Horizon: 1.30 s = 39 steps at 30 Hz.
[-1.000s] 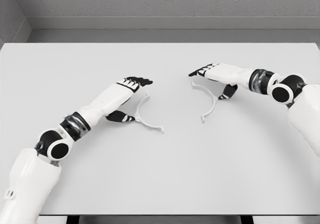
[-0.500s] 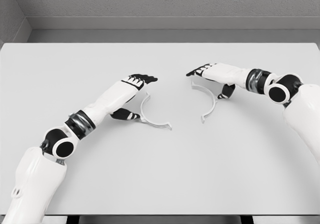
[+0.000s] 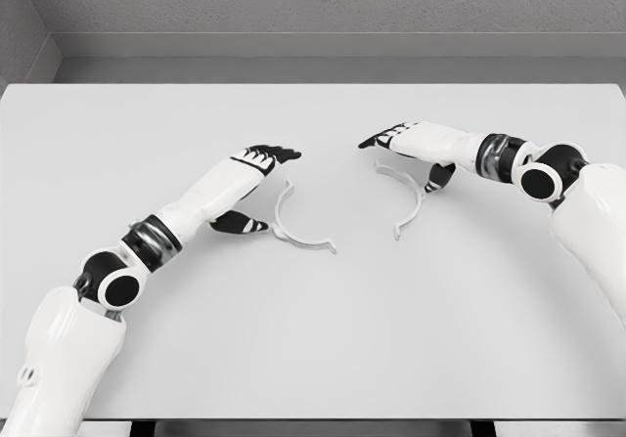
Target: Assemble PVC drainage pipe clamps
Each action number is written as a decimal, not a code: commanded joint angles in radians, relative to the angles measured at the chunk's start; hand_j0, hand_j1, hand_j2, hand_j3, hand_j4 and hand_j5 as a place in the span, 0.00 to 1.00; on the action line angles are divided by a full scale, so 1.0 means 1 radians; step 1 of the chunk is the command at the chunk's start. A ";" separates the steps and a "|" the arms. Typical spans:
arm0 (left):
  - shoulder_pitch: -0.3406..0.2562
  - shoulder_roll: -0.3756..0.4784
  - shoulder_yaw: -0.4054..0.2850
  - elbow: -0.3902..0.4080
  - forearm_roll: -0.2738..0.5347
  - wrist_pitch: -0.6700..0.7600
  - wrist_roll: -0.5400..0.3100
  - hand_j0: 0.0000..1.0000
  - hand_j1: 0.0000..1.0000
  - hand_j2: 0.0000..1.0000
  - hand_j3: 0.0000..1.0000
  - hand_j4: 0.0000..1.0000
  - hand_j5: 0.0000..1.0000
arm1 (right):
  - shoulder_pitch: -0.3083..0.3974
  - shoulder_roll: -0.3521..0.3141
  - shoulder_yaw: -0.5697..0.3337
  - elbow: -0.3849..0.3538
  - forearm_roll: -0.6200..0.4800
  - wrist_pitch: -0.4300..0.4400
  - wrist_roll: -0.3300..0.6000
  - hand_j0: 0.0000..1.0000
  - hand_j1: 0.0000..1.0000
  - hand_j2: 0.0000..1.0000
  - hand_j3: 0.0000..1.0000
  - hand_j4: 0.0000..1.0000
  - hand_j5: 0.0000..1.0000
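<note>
I see my left hand (image 3: 256, 168) with fingers extended flat and thumb dropped below, gripping nothing; the left clamp half (image 3: 296, 224) lies on the table (image 3: 313, 329) just beside that thumb. My right hand (image 3: 406, 142) is likewise spread, hovering over the upper end of the right clamp half (image 3: 409, 195). The two halves lie apart.

A white bench (image 3: 313, 339) carries two white half-ring clamps lying flat: one left (image 3: 291, 230), one right (image 3: 409, 197)
</note>
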 commanded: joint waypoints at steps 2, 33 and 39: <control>0.000 -0.001 -0.007 0.007 0.006 0.001 0.001 1.00 1.00 1.00 1.00 1.00 1.00 | 0.000 0.001 0.001 -0.003 -0.026 0.004 0.009 1.00 1.00 1.00 1.00 1.00 1.00; -0.046 -0.055 -0.024 0.053 -0.001 0.001 0.001 1.00 1.00 1.00 1.00 1.00 1.00 | 0.003 0.038 -0.007 -0.029 -0.043 0.005 0.012 1.00 1.00 1.00 1.00 1.00 1.00; -0.052 -0.048 0.019 0.071 0.002 0.003 0.001 1.00 1.00 1.00 1.00 1.00 1.00 | 0.003 0.029 -0.013 -0.017 -0.039 0.005 0.003 1.00 1.00 1.00 1.00 1.00 1.00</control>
